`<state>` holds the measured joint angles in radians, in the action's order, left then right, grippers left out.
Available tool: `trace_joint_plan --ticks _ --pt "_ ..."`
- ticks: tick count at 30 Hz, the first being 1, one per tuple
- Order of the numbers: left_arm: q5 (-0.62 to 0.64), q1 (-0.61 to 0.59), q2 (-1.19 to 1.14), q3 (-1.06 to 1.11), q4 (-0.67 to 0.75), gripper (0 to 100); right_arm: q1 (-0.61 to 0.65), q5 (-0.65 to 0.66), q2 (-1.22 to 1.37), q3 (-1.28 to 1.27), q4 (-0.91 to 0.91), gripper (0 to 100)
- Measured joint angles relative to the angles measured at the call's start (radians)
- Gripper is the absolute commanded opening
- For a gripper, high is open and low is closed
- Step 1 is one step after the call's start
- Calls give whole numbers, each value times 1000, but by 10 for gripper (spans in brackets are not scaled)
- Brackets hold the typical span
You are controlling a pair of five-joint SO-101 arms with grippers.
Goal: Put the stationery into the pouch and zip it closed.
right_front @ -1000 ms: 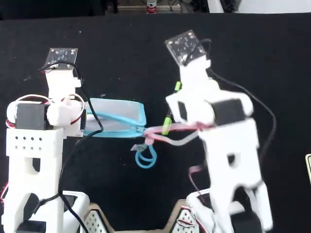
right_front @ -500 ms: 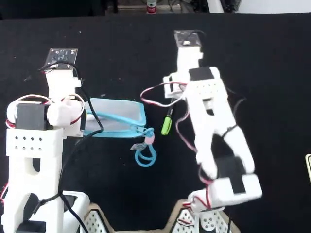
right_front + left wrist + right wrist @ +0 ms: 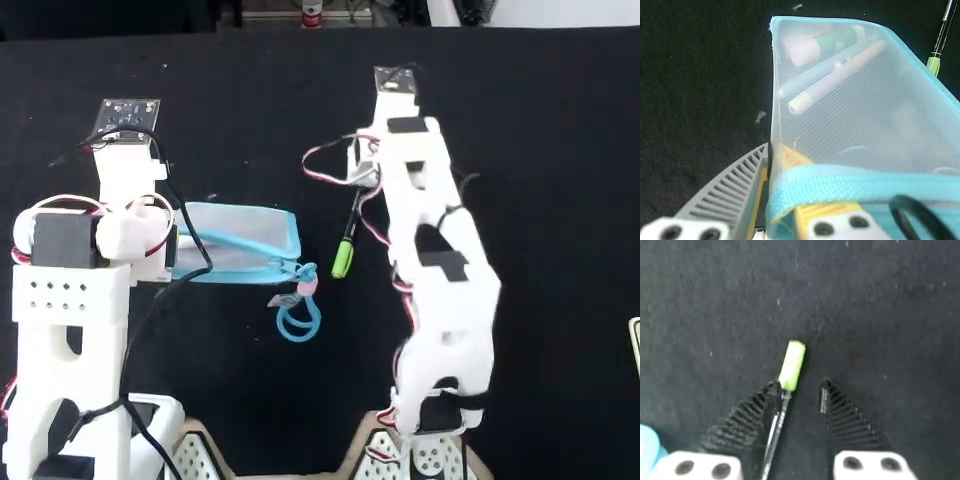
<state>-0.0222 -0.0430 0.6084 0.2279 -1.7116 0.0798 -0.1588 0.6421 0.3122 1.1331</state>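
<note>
Left pincer [image 3: 772, 162] is clamped on the end of the pouch [image 3: 240, 240], one grey finger [image 3: 732, 195] outside the mesh. From the high view that end is tucked behind the left arm. Through the mesh there are pale markers [image 3: 832, 82], their far ends blurred. Right pincer [image 3: 799, 386] is partly open over the counter [image 3: 560, 150], straddling the green-capped pen [image 3: 344, 252] that lies just beside the pouch's zip end. The pen hugs one finger [image 3: 747, 415] — actual contact is hard to call. Its dark barrel disappears under the right arm. A blue loop [image 3: 299, 322] trails from the zip pull; how far the zip is drawn, I cannot tell.
</note>
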Motion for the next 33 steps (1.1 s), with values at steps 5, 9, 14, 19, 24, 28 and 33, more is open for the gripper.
trace_joint_plan --ticks 5,9,14,19,24,28,33 --pt "0 0 0 0 0 30 0 0 147 250 104 121" --pt "0 0 0 0 0 30 0 0 265 414 150 120" --pt "0 0 0 0 0 30 0 0 390 583 229 104" --pt "0 0 0 0 0 30 -8 0 473 769 394 11" --pt "0 0 0 0 0 30 -6 78 520 951 551 10" --pt "0 0 0 0 0 30 -9 192 528 1085 597 11" --pt "0 0 0 0 0 30 -8 407 542 1109 597 27"
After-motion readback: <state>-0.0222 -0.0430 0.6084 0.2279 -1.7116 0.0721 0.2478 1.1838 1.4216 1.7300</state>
